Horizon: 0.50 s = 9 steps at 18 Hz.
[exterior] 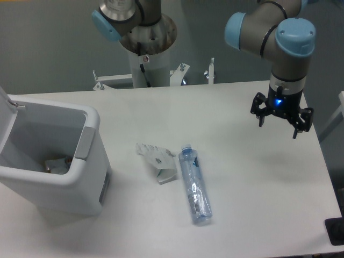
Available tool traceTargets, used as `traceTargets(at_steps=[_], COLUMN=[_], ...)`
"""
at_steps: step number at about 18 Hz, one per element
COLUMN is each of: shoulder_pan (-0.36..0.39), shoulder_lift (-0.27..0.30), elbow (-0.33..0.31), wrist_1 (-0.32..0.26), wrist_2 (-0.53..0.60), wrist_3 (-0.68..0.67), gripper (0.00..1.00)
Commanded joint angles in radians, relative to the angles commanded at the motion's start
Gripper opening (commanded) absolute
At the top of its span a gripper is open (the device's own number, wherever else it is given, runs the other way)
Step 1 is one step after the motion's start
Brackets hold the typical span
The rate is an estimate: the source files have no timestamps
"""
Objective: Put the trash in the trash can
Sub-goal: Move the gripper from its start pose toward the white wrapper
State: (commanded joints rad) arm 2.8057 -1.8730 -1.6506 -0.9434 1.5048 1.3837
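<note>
The robot arm's black pincer [281,119] hangs in the air above the right side of the white tabletop [242,177], its fingers spread apart and grasping nothing, a small blue light glowing on the wrist just above it. The arm [279,37] that carries it, grey with pale blue joint caps, comes down from the top right corner of the view, while its base column [148,48] stands behind the far edge of the tabletop near the middle. Well apart from the pincer, toward the centre of the tabletop, lies the clear bottle [194,184], bluish and crinkled, on its side with its cap pointing toward the far edge and its base toward the near edge. Just beside it on the left rests the crumpled white wrapper [157,159], its near corner close against the upper part of the bottle; whether the two actually touch cannot be told. Farther left, at the edge of the view, stands the white trash can [64,183], upright on the tabletop, with rounded corners and a grey panel on the rim that faces the wrapper. Its hinged lid [6,115] is swung up and back on the left side, leaving the mouth open. Down inside the can some small brownish and white scraps [55,165] show against the near wall, too dim to identify
</note>
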Motion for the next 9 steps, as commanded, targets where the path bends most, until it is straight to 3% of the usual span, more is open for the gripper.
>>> traceTargets(at_steps=[6,9], shoulder_pan=[0.002,0.009], shoulder_lift=[0.002,0.003], elbow=[-0.029,-0.084], wrist_1=[0.020,0.072], wrist_2=[-0.017,-0.099], wrist_3=[0.000,-0.002], gripper=[1.00,1.00])
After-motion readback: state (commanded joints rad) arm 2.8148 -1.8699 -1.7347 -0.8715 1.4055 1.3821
